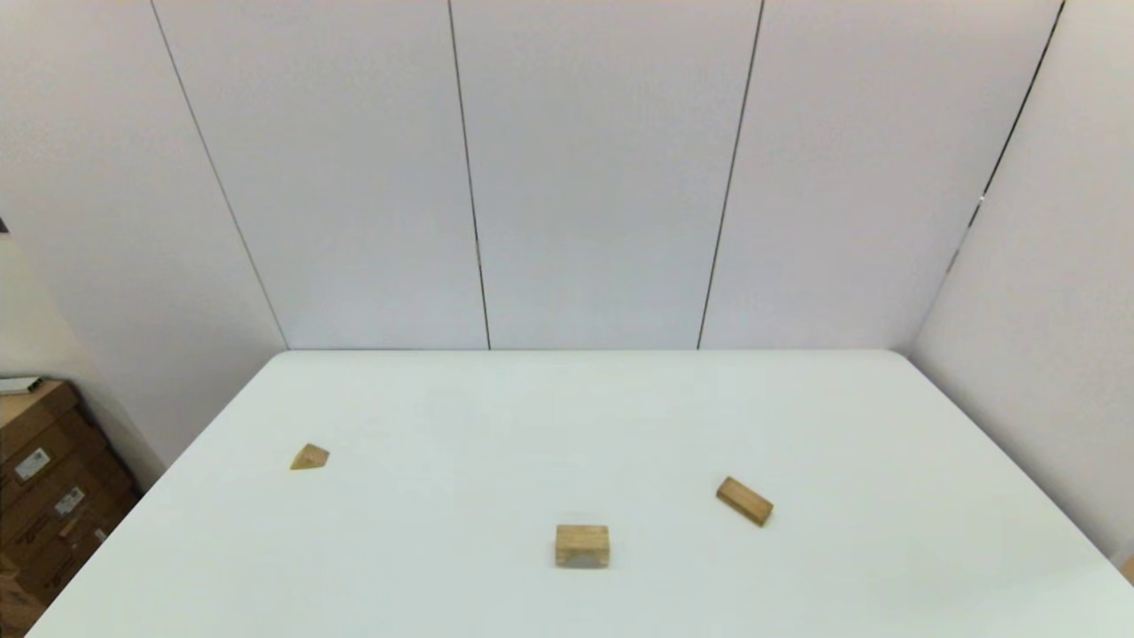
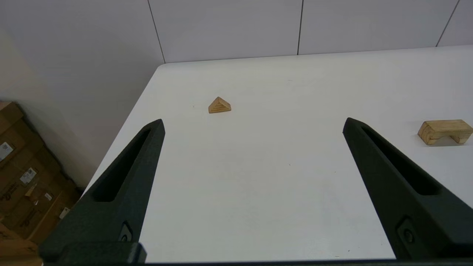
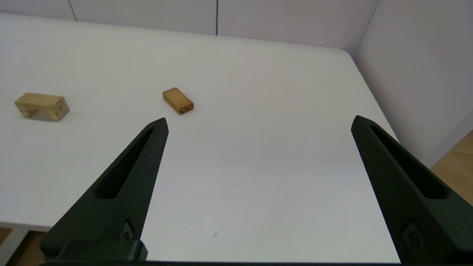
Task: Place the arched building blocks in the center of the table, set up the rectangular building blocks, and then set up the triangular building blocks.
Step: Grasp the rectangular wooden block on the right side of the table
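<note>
Wooden arched block [image 1: 582, 545] mid-table [image 1: 567, 416] (no legible writing)

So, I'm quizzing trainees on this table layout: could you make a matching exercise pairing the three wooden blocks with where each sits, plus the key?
Things:
1. arched block
2. rectangular block
3. triangular block

Places on the table, seen from the head view:
A. robot's left side, apart from the others
B. middle, nearest the robot, arch cutout facing down
C. robot's right side, lying flat, turned at an angle

Pairs: 1-B, 2-C, 3-A
</note>
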Controlling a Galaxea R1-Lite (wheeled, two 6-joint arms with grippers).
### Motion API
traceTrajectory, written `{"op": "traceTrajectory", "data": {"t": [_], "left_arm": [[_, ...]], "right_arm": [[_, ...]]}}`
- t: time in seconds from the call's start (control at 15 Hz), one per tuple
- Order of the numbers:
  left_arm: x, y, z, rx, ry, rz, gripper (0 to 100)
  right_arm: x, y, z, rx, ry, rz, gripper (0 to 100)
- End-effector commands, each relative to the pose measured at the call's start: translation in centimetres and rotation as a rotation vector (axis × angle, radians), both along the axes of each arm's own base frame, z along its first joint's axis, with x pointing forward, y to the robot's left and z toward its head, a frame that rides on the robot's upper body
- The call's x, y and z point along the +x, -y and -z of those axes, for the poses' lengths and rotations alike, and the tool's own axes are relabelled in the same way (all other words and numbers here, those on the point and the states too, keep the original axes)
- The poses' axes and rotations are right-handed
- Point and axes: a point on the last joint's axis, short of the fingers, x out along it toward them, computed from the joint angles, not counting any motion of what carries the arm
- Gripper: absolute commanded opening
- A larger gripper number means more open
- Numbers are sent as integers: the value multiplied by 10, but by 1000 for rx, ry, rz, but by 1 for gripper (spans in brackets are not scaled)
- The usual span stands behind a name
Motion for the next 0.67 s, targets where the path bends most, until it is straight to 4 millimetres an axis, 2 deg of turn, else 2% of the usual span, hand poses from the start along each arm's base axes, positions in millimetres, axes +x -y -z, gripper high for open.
{"op": "traceTrajectory", "data": {"t": [0.07, 0.13, 0.47, 0.67], "left_arm": [[0, 0, 0, 0, -3, 0, 100], [0, 0, 0, 0, -1, 0, 100], [0, 0, 0, 0, -1, 0, 100], [0, 0, 0, 0, -3, 0, 100]], "right_arm": [[16, 0, -25, -6, -104, -16, 100], [22, -1, -33, -2, -121, -32, 100], [45, -2, -45, 2, -224, -130, 100], [48, -2, -46, 21, -222, -152, 100]]}}
